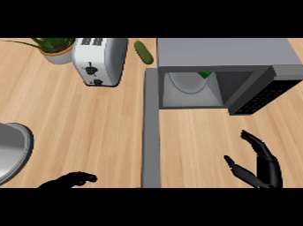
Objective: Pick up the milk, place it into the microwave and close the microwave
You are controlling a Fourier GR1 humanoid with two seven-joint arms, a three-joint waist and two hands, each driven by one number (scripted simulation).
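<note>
Milk [191,82], seemingly the green shape, sat inside the microwave [225,53], so its door [152,141] was left open; in front of the microwave, right hand [261,165] was empty, fingers apart, probably free to close it; left hand [72,180] was curled, empty.

Left hand [72,180] curled on nothing — right hand [263,167] splayed, uncurled.
</note>
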